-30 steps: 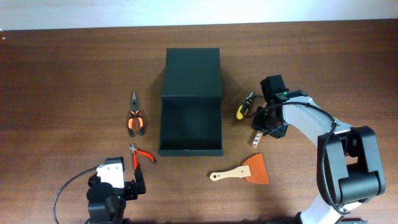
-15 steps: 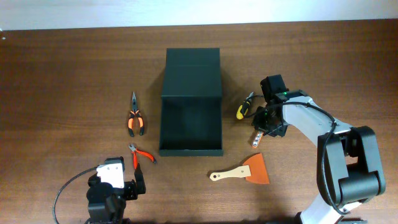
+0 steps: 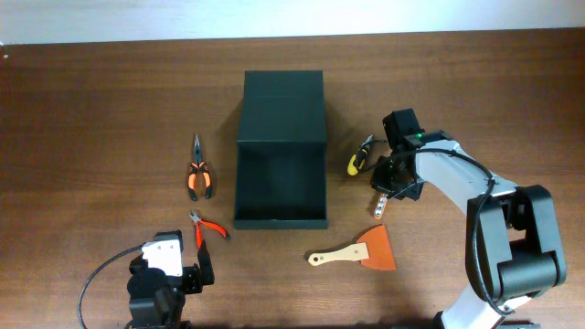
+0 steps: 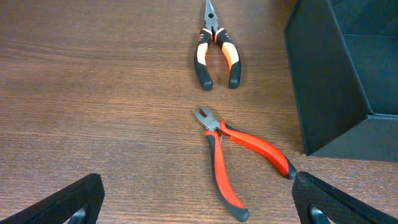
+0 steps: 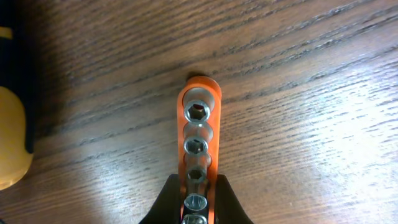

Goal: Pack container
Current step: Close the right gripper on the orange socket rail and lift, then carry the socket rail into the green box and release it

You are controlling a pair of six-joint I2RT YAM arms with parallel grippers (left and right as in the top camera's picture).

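right jaws grip socket rail (image 5: 198,118) | box (image 3: 281,183) lies toward worktop (image 3: 91,110) middle, at a slant to rail | left jaws open

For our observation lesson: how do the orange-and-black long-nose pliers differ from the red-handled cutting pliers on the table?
The orange-and-black long-nose pliers have a long, tapering nose; the red-handled cutting pliers have a short, blunt head. The long-nose pliers' grips are orange and black, the cutting pliers' red. The long-nose pliers point straight up the left wrist view, the cutting pliers lie slanted. Both lie flat on the brown wooden table, handles spread.
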